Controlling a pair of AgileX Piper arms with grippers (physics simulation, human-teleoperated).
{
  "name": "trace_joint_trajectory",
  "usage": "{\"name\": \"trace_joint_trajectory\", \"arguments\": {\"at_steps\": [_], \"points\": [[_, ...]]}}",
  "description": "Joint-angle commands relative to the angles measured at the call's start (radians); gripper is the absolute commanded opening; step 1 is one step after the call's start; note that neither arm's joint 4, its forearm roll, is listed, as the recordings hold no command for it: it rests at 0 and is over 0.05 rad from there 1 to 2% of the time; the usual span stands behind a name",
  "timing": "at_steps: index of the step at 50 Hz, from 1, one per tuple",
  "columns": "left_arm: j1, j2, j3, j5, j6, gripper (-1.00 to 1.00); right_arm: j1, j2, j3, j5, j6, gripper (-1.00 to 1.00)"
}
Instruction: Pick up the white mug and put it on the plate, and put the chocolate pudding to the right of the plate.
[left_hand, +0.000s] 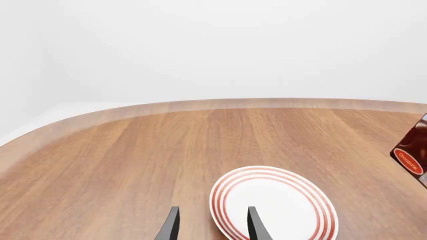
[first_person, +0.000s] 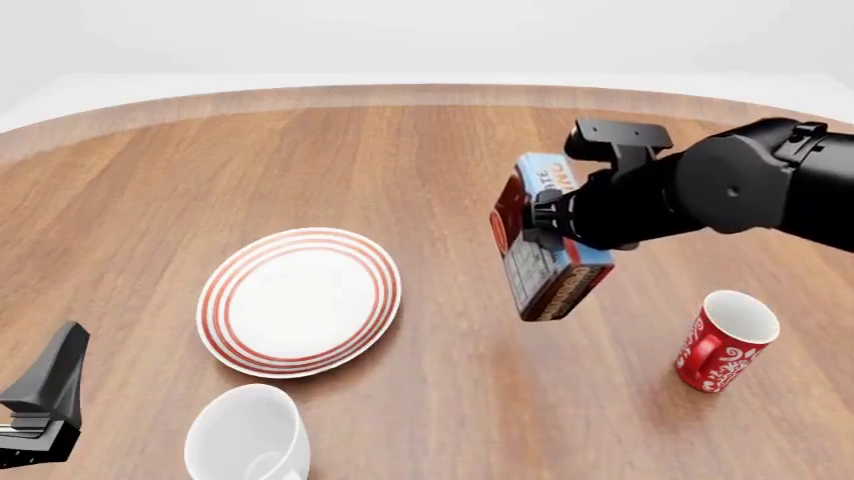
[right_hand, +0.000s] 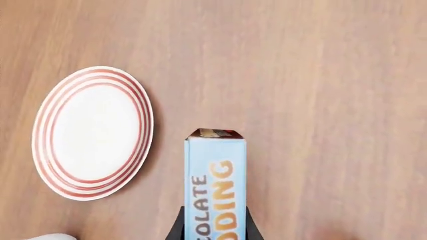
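Observation:
The chocolate pudding (first_person: 541, 255), a light blue carton with dark sides, hangs tilted in the air to the right of the plate (first_person: 300, 300), above the table. My right gripper (first_person: 558, 232) is shut on it. In the right wrist view the carton (right_hand: 215, 185) sits between the fingers, with the plate (right_hand: 93, 132) below and beside it. The white mug (first_person: 247, 438) stands on the table just in front of the plate. My left gripper (first_person: 47, 395) is low at the near left, open and empty. In its wrist view the left gripper (left_hand: 212, 229) stands at the plate's (left_hand: 280, 207) near edge.
A small red mug with white swirls (first_person: 721, 340) stands on the table at the right, in front of the right arm. The wooden table's curved far edge (first_person: 427, 95) runs along the back. The carton's dark side (left_hand: 412, 155) shows at the left wrist view's border.

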Motion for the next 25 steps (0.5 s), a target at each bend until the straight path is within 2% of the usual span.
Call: {"name": "trace_joint_trajectory", "arguments": {"at_steps": [1, 6, 7, 9, 13, 22, 23, 25], "points": [[0.0, 0.0, 0.0, 0.0, 0.0, 1.0, -0.001, 0.03, -0.033, -0.011, 0.042, -1.0], [0.0, 0.0, 0.0, 0.0, 0.0, 1.0, 0.003, 0.045, -0.037, -0.019, 0.053, -1.0], [0.0, 0.0, 0.0, 0.0, 0.0, 1.0, 0.011, 0.057, -0.03, -0.027, 0.08, -1.0], [0.0, 0.0, 0.0, 0.0, 0.0, 1.0, 0.008, 0.063, -0.036, -0.029, 0.061, -1.0], [0.0, 0.0, 0.0, 0.0, 0.0, 1.0, 0.016, 0.087, -0.031, -0.053, 0.087, -1.0], [0.0, 0.0, 0.0, 0.0, 0.0, 1.0, 0.013, 0.137, -0.03, -0.075, 0.083, -1.0], [0.0, 0.0, 0.0, 0.0, 0.0, 1.0, 0.021, 0.141, -0.031, -0.079, 0.097, -1.0], [0.0, 0.0, 0.0, 0.0, 0.0, 1.0, 0.013, 0.152, -0.034, -0.084, 0.085, -1.0]]}}
